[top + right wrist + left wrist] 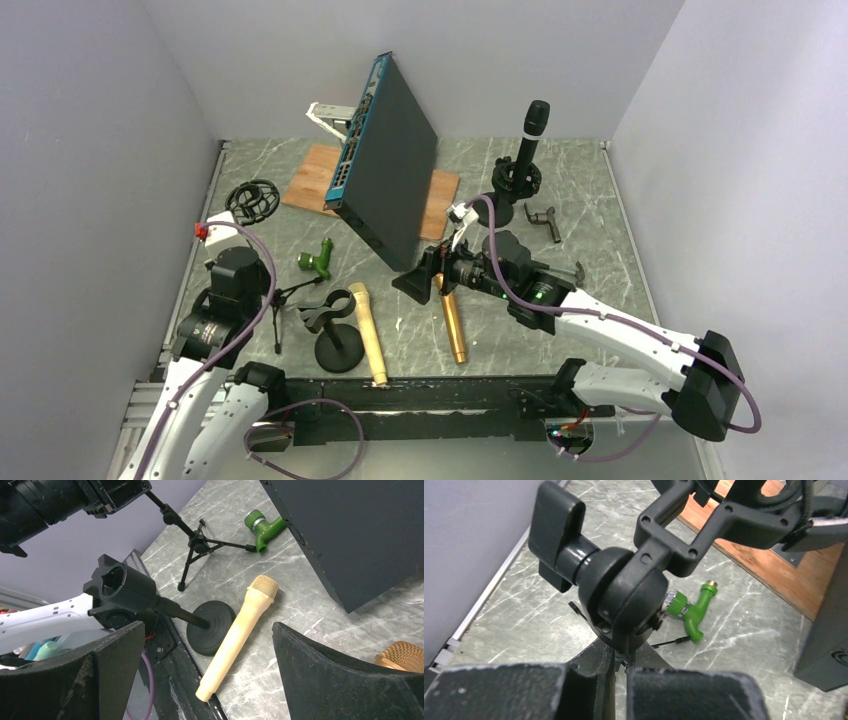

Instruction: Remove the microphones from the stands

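A black microphone [535,125] stands upright in a black stand [508,190] at the back right, away from both grippers. My left gripper [272,297] [621,667] is shut on the stem of a small tripod stand [290,300] [200,542], whose swivel mount with a knob [619,587] fills the left wrist view. My right gripper [425,272] [209,625] is open wide and empty, hanging over the table middle. Below it are a cream microphone [368,330] [240,630] lying flat and an empty round-base stand [338,345] [212,627].
A gold microphone [452,320] [402,655] lies beside the right gripper. A large dark box [390,160] [360,535] leans on a wooden board [320,175]. A green fitting [315,262] [694,612] [262,525] and a small black bracket [545,220] lie around, and a shock-mount ring sits on the tripod stand.
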